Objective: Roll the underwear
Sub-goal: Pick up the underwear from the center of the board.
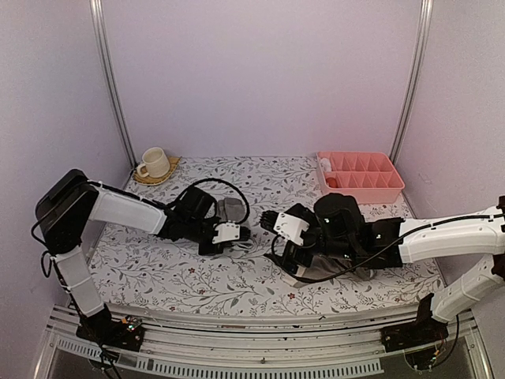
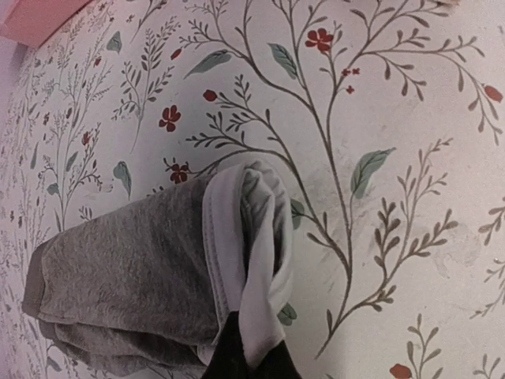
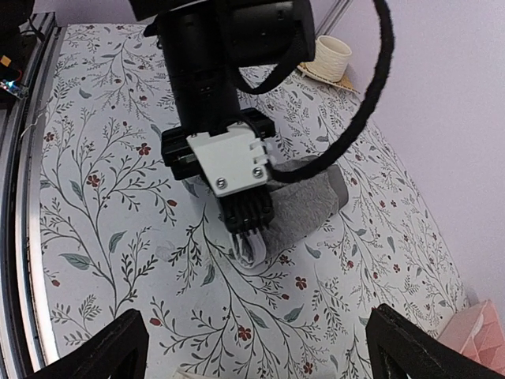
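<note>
We are pinching the white edging of the grey underwear (image 2: 134,276) in the clenched left tool (image 2: 241,359), at the middle of the desk (image 2: 394,118). To roll it well, we are judging that the edge should turn over evenly, tight and low against the cloth. The right tool (image 3: 256,347) is hanging released nearby, gripping nothing.

Another grey cloth up front; cup (image 1: 154,163), tray (image 1: 363,193) behind.
</note>
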Action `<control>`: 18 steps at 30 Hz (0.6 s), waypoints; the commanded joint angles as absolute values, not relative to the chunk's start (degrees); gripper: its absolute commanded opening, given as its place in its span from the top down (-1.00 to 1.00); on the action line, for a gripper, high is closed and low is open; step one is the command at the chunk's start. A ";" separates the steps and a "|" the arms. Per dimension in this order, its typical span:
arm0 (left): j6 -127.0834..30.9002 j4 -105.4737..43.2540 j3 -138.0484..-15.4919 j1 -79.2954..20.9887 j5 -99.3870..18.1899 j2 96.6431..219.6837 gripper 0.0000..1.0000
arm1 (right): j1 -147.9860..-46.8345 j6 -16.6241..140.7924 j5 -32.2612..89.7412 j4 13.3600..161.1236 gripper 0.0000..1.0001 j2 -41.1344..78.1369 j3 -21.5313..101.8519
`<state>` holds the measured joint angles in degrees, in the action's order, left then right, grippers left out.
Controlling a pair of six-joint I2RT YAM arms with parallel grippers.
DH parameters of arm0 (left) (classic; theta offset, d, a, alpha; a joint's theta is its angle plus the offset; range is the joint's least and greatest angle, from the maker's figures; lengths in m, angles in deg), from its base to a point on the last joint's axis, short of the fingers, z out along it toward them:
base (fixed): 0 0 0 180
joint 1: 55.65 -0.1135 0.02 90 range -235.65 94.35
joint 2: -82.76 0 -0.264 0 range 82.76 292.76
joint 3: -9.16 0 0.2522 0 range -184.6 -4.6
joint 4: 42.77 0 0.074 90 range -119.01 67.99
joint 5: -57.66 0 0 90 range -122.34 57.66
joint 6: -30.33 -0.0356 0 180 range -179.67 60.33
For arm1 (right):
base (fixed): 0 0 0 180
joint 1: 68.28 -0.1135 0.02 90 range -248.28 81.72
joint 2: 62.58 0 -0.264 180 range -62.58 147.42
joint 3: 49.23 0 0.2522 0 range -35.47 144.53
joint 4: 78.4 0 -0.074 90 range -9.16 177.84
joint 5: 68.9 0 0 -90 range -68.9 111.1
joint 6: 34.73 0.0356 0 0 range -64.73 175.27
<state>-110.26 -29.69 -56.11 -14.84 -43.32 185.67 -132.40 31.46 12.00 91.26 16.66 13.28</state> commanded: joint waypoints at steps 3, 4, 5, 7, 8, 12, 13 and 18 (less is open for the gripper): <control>-102.02 -15.39 -65.65 -21.21 -57.00 188.47 1.00 | -133.97 24.59 12.76 93.21 -0.98 21.64 13.95; -101.27 -13.08 -66.97 -21.91 -59.58 188.88 1.00 | -134.01 24.22 12.45 93.02 -0.97 22.86 14.51; -100.70 -12.10 -68.05 -22.40 -61.73 189.31 1.00 | -133.97 23.81 11.93 92.77 -0.97 23.64 15.06; -99.65 -11.72 -69.26 -22.33 -61.72 190.31 1.00 | -134.01 23.31 11.05 91.90 -0.98 25.05 16.26; -99.40 -11.70 -69.56 -22.14 -61.19 190.84 1.00 | -134.00 23.27 10.72 91.66 -0.98 25.49 16.67; -98.10 -11.52 -70.78 -21.33 -59.25 192.26 1.00 | -134.07 23.34 10.26 91.75 -0.98 24.68 16.87; -97.79 -11.43 -71.05 -20.84 -58.88 192.53 1.00 | -134.00 23.68 9.86 91.75 -0.98 24.05 16.72; -95.60 -11.67 -72.36 -16.41 -55.86 194.48 0.99 | -134.00 26.16 8.50 90.12 -0.98 18.36 15.27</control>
